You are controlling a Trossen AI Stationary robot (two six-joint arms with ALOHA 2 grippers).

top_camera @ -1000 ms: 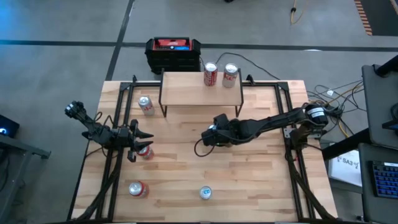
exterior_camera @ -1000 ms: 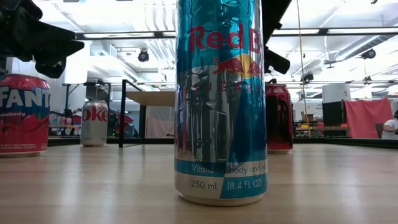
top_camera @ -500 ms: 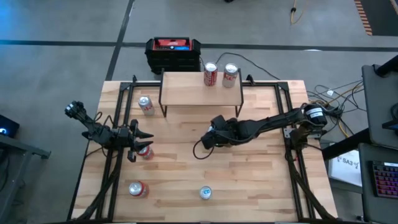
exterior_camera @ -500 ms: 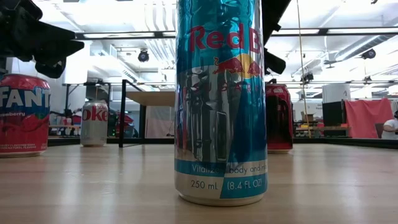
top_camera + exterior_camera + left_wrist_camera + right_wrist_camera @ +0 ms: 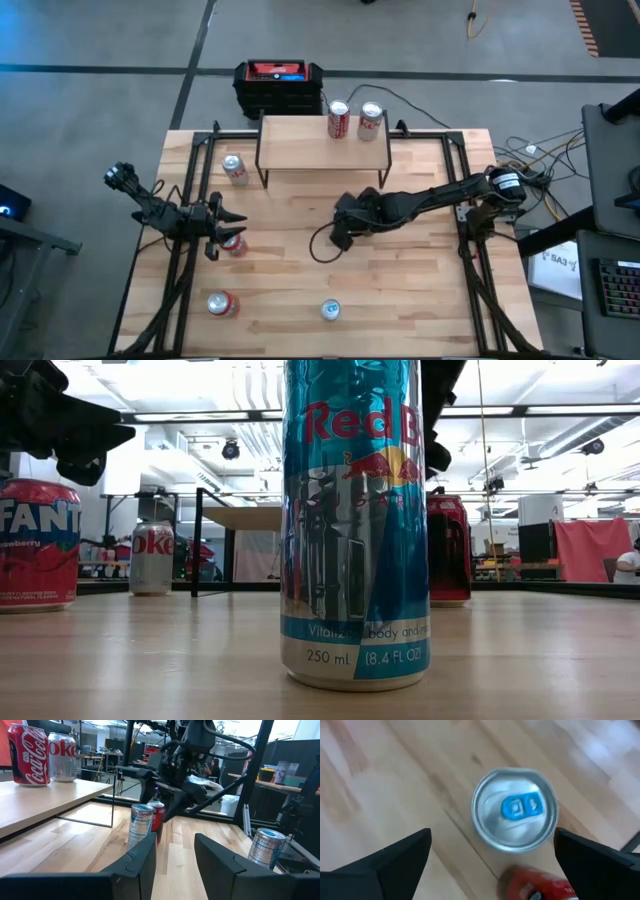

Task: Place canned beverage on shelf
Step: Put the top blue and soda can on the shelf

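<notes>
The wooden table (image 5: 300, 290) carries everything, and its middle and right half lie mostly bare. The shelf (image 5: 300, 145) stands at the far edge. On the right end of its board are a Coca-Cola can (image 5: 338, 119) and a Diet Coke can (image 5: 370, 121), both upright; the board's left part is free. A black-and-red box (image 5: 279, 85) sits on the floor behind it.

The right gripper (image 5: 336, 236) hangs over the table's centre, in front of the shelf. From above, the arm hides what is beneath it. The right wrist view shows a blue-tabbed can (image 5: 515, 810) upright on the table, framed by the widely spread fingers (image 5: 395, 860), which do not touch it. A red can (image 5: 540, 885) stands just beside it.

The left gripper (image 5: 222, 231) waits near the left edge, fingers narrowly parted and gripping nothing, next to another red can (image 5: 235, 244). A silver can (image 5: 234, 168) stands left of the shelf. A Fanta can (image 5: 221, 304) and a Red Bull can (image 5: 330, 311) stand near the front edge; in the low view the Red Bull can blocks the middle of the table.
</notes>
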